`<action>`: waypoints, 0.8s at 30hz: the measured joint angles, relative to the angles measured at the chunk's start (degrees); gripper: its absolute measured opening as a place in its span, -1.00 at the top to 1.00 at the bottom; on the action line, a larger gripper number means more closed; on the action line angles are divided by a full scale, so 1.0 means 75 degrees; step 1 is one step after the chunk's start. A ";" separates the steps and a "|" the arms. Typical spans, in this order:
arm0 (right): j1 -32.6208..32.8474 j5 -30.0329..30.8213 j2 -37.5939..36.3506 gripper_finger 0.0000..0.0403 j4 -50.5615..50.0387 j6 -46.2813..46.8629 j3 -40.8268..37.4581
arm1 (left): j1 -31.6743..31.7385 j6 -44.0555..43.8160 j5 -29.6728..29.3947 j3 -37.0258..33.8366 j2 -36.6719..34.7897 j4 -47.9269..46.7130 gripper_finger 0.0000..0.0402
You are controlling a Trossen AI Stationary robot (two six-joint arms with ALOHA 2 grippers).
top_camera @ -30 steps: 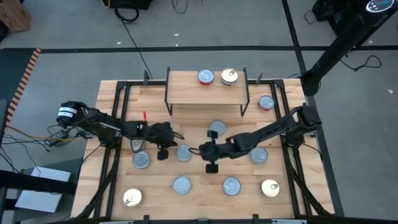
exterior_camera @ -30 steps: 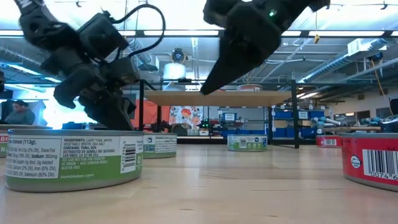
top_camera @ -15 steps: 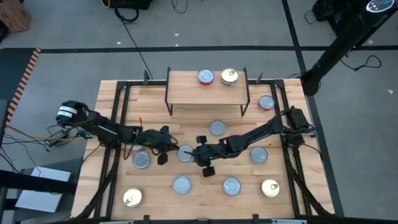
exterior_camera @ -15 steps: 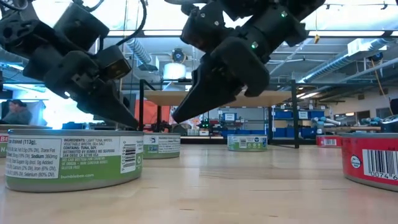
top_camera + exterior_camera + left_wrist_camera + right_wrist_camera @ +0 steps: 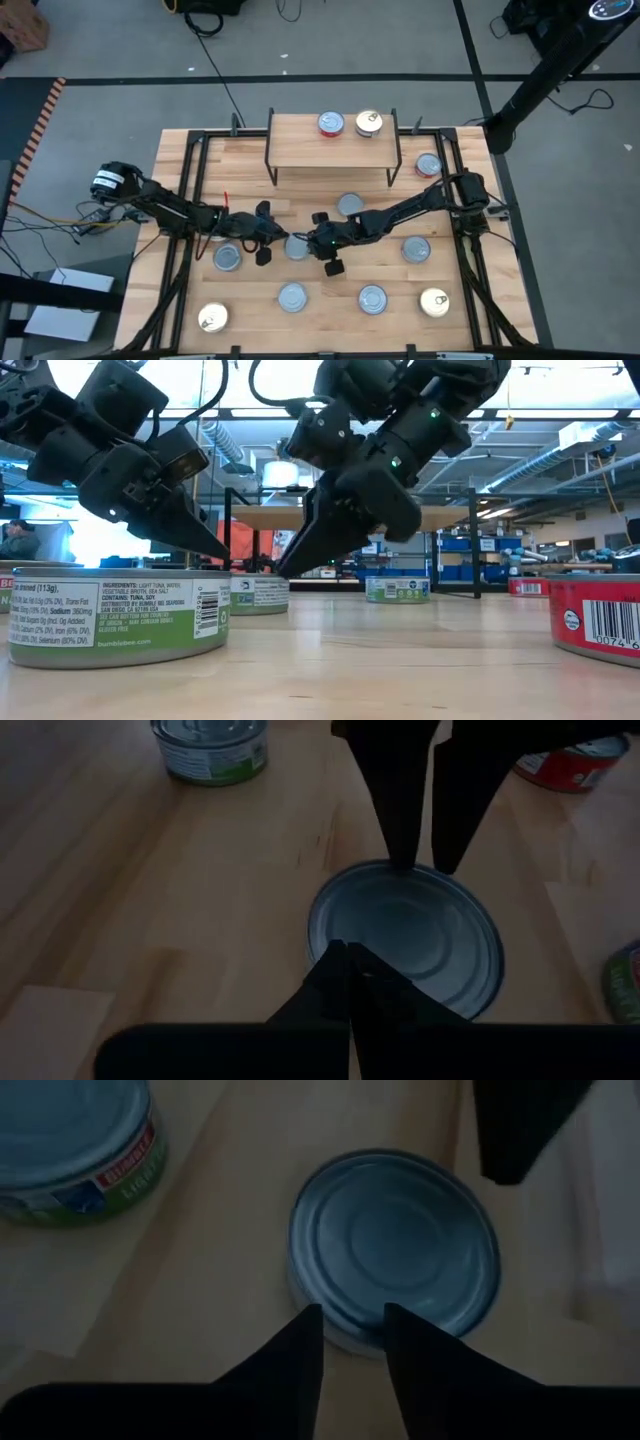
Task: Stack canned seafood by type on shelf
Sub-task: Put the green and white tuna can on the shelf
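Note:
A silver-blue topped tin (image 5: 296, 247) stands on the table's middle, below the shelf (image 5: 300, 148), a light-wood board on black wire legs. A red-sided tin (image 5: 331, 123) with a silver-blue top and a gold-topped tin (image 5: 368, 123) stand on the shelf. My left gripper (image 5: 278, 238) is shut, its tips (image 5: 348, 960) over the tin's left rim. My right gripper (image 5: 313, 240) comes from the right and slants down. Its fingers stand slightly apart (image 5: 352, 1320) over the tin's right rim. My left gripper's shut fingertips (image 5: 340, 965) stand over the tin's rim (image 5: 330, 935); I cannot tell whether they touch it. My right gripper's fingertips (image 5: 400, 860) reach the opposite rim (image 5: 345, 1335) from above at a slant; touch cannot be told. The tin sits flat on the table.
More tins lie around: silver-blue ones (image 5: 350, 205) (image 5: 416, 249) (image 5: 228, 257) (image 5: 292, 296) (image 5: 372, 299), gold ones (image 5: 434, 302) (image 5: 213, 318), and a red one (image 5: 427, 165) right of the shelf. A black frame (image 5: 190, 190) borders the table.
My right gripper has come down and toward the table's left, rolling as it went, until its tips reached the middle tin. My left gripper has swung a little toward the near edge and raised its shut tips a little over the same tin. The tin has stayed put.

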 joint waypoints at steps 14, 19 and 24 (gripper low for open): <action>-0.0071 0.0028 0.0006 0.51 -0.0026 -0.1371 0.0000 | 0.0000 0.0443 -0.0344 0.0000 -0.0003 0.0050 1.00; -0.0161 0.0052 -0.0018 0.55 -0.0357 -0.0804 0.0025 | 0.0000 0.0426 -0.0356 0.0000 -0.0003 0.0032 1.00; -0.0195 0.0020 -0.0069 0.58 -0.1466 0.0313 0.0412 | 0.0000 0.0380 -0.0356 0.0000 -0.0003 -0.0032 1.00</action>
